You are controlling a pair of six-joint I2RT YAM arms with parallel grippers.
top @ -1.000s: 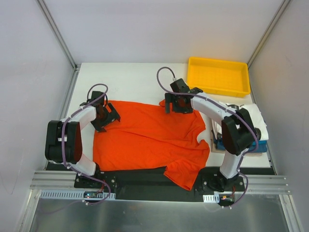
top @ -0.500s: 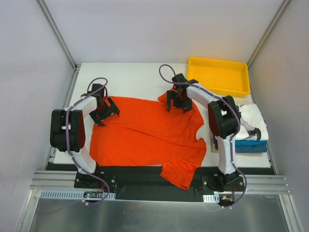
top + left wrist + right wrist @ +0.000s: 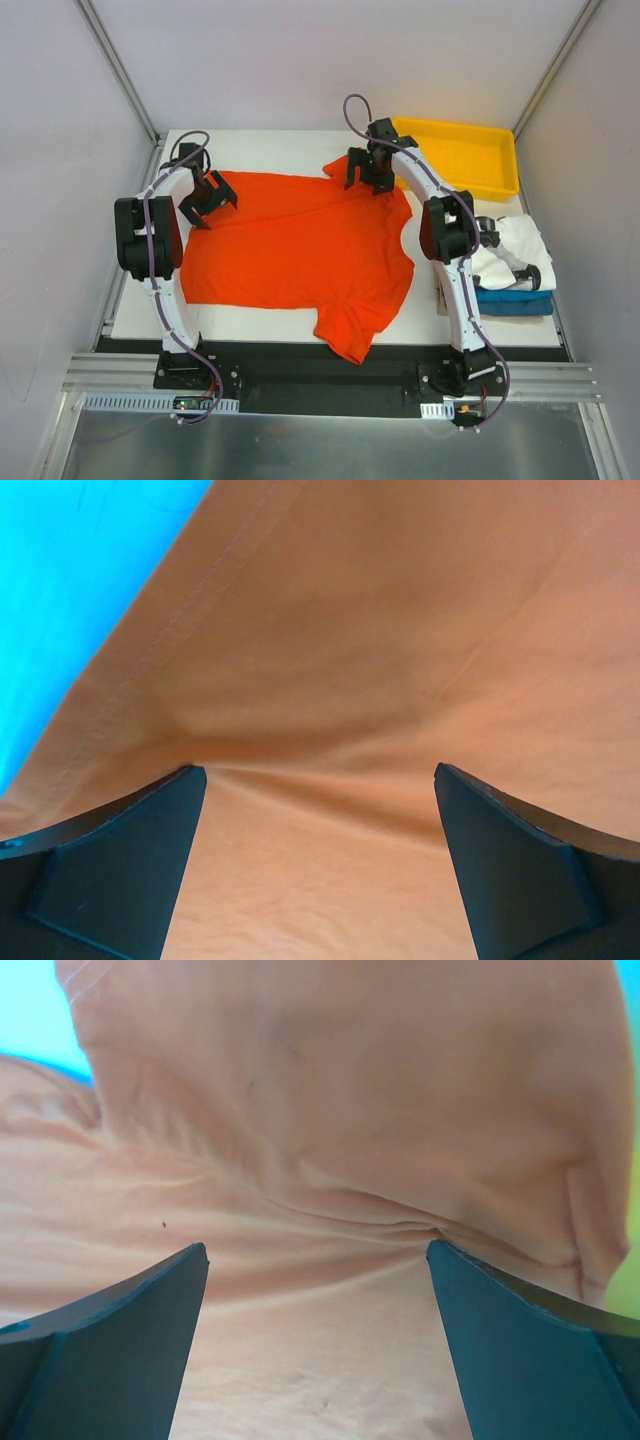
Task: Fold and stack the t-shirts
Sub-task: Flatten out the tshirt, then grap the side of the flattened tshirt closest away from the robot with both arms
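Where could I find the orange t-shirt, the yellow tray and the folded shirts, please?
orange t-shirt [image 3: 290, 245]: top external view, middle of its body.
yellow tray [image 3: 470, 155]: top external view, bare floor.
folded shirts [image 3: 520, 301]: top external view, blue bottom layer.

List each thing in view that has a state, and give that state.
orange t-shirt: unfolded, spread flat, one sleeve over the table's near edge.
white t-shirt: lying atop the blue one.
blue t-shirt: folded, bottom of stack.
yellow tray: empty.
left gripper: open.
right gripper: open.
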